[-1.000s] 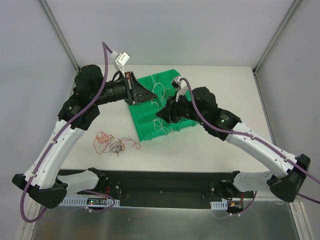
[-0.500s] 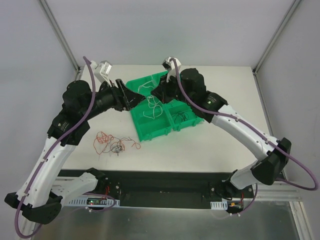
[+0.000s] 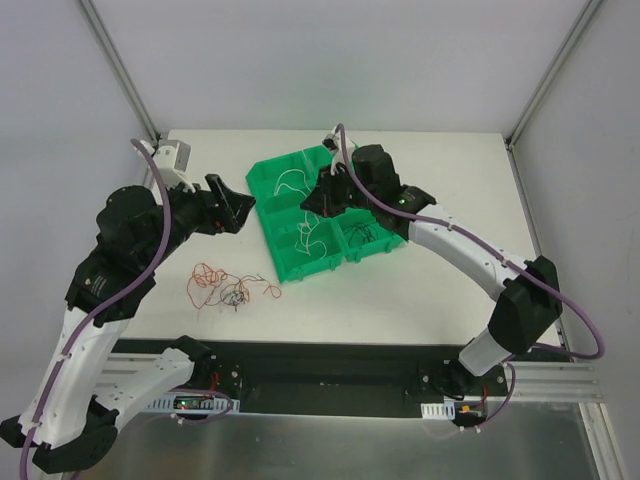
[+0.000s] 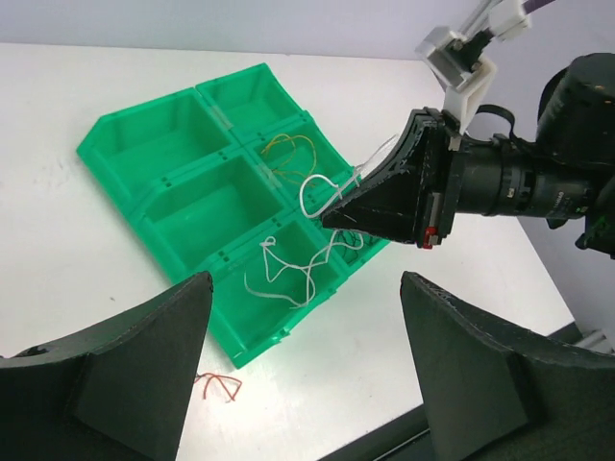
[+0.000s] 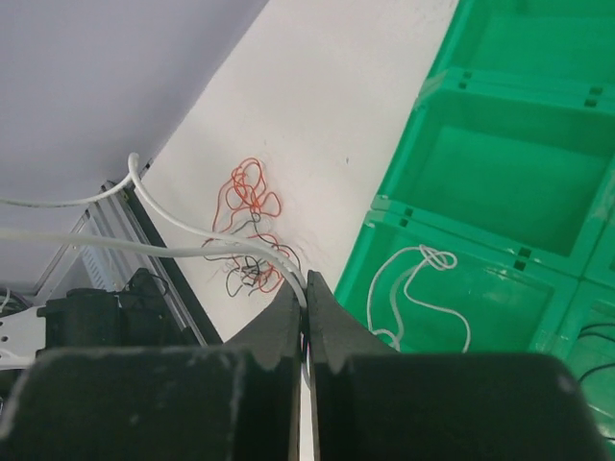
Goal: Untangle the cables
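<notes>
A tangle of red, orange and black cables [image 3: 226,287] lies on the white table left of the green tray [image 3: 282,262]; the right wrist view shows this tangle [image 5: 250,226] too. My right gripper [image 5: 308,288] is shut on a thin white cable [image 5: 207,233] that runs off to the left. From the top, the right gripper [image 3: 308,203] hangs over the tray's middle. Another white cable [image 4: 288,274] lies in a tray compartment, and a yellowish one [image 4: 288,149] in another. My left gripper [image 4: 303,370] is open and holds nothing; from above, the left gripper [image 3: 228,205] sits just left of the tray.
Black cables [image 3: 365,235] lie in a compartment at the tray's right end. A loose orange cable end [image 4: 219,384] rests on the table by the tray's near corner. The black mounting rail [image 3: 320,375] runs along the table's near edge.
My left gripper opened and drew back left, off the tray. My right gripper closed on the white cable and moved toward the tray's back half.
</notes>
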### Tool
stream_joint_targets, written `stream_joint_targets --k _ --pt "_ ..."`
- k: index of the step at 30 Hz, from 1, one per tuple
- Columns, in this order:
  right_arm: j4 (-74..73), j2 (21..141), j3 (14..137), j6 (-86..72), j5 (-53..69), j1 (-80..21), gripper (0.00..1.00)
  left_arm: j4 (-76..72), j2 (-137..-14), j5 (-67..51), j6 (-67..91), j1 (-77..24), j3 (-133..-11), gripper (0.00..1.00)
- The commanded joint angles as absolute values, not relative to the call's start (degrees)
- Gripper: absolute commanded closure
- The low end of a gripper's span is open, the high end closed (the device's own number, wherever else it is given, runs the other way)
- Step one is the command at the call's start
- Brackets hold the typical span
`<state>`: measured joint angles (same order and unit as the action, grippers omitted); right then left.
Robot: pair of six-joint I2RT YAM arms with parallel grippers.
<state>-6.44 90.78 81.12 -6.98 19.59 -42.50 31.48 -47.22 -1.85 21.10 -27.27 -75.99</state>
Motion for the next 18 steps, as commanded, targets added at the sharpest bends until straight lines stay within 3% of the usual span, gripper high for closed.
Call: stream_joint_targets --k 1,8,18 --pt "-2.8 92.5 78.7 -10.0 22.2 -40.4 1.00 33.0 -45.6 1.8 17.6 -26.7 -75.7 0.22" --pt "-11.8 103.1 83.0 -7.6 23.3 -39.4 1.00 33.5 -46.4 1.6 14.8 -26.7 -77.0 0.22" --pt "-38.6 119.8 101.3 2.3 15.5 -39.4 1.00 33.6 -46.7 -1.2 15.5 -26.7 -75.1 0.23"
